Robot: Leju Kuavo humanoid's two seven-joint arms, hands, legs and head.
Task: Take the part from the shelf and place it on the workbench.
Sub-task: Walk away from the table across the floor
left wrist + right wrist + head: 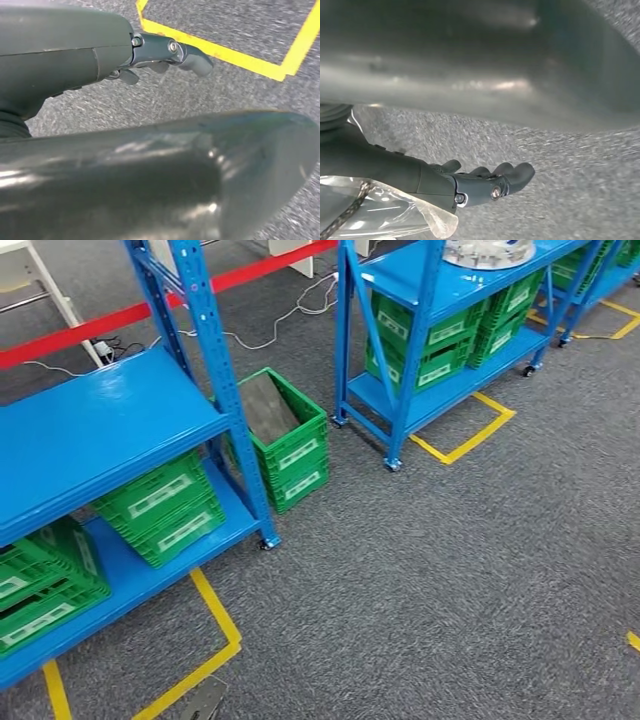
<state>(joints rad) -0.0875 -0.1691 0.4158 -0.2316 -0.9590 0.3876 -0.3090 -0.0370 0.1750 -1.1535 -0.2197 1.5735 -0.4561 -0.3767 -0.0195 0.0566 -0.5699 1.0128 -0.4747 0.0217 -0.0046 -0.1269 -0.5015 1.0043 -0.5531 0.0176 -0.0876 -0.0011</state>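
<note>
Both arms hang low over the carpet. The left hand holds nothing, its fingers loosely extended above a yellow floor line. The right hand is likewise released and empty, fingers slightly spread.

The part, a pale metal disc, lies on the top board of the far shelf, well ahead of both hands and far beyond reach.

The likely risk is the approach: a green crate stands on the floor ahead between the two shelves, and the near shelf stands close on the left side, so a careless walk could clip either. The part also sits at the shelf's edge, so a clumsy reach could push it off.
</note>
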